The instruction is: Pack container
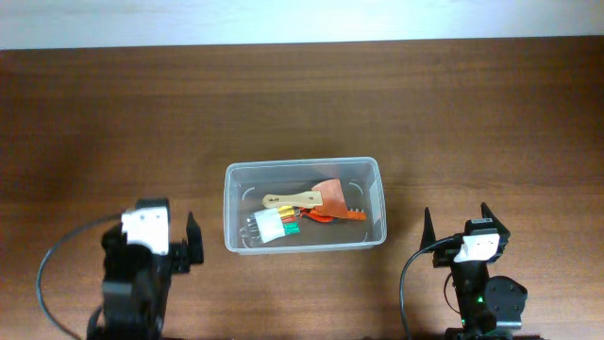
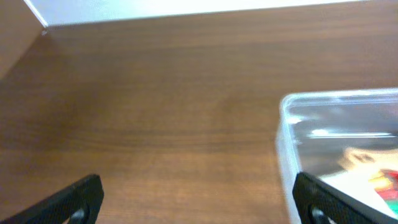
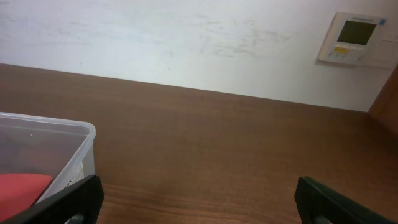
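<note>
The clear plastic container (image 1: 233,179) stands at the middle of the wooden table. Inside it lie a wooden piece (image 1: 293,199), a brown-orange piece (image 1: 334,196) and a white, green and yellow packet (image 1: 276,225). Its left corner shows in the left wrist view (image 2: 286,134) and its right corner in the right wrist view (image 3: 78,140). My left gripper (image 1: 179,241) is open and empty, left of the container near the front edge. My right gripper (image 1: 458,222) is open and empty, to the container's right near the front edge.
A white wall with a thermostat panel (image 3: 356,38) stands behind the table's far edge. Black cables (image 1: 57,274) run from both arm bases at the front.
</note>
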Available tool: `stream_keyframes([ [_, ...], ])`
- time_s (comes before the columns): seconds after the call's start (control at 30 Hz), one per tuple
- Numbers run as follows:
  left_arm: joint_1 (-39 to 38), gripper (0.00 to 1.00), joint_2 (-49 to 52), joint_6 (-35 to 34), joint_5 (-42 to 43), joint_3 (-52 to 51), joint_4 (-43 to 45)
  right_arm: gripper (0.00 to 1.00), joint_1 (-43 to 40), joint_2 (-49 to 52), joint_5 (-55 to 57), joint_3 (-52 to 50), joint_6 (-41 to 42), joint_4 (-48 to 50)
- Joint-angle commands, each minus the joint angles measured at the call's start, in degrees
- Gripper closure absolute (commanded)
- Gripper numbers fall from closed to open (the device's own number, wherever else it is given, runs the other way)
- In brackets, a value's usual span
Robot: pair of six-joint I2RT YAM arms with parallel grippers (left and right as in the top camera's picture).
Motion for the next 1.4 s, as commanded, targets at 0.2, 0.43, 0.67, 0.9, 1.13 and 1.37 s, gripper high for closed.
stream_keyframes([
  [0.2, -0.1, 0.01, -20.1, 6.5, 9.0, -13.1, 8.0, 0.01, -0.3, -0.4, 0.7, -0.6, 0.3, 0.2],
  [0.43, -0.1, 0.01, -25.7, 6.7, 9.8, -25.4, 24.8, 0.01, -0.3, -0.4, 0.7, -0.6, 0.3, 0.2],
  [0.67, -0.1, 0.01, -25.7, 4.9, 7.2, -34.6, 40.0, 0.01, -0.3, -0.4, 0.7, -0.6, 0.3, 0.2],
  [0.9, -0.1, 0.01, -25.7, -5.1, -4.4, -34.5, 35.4, 0.01, -0.3, -0.4, 0.7, -0.6, 0.3, 0.2],
  [1.13, -0.1, 0.01, -25.7, -5.0, -1.0, -34.5, 34.6, 0.01, -0.3, -0.4, 0.7, -0.6, 0.3, 0.2],
  [1.37, -0.1, 0.01, -25.7, -0.6, 8.7, -34.5, 33.6, 0.01, -0.3, -0.4, 0.7, -0.6, 0.3, 0.2],
])
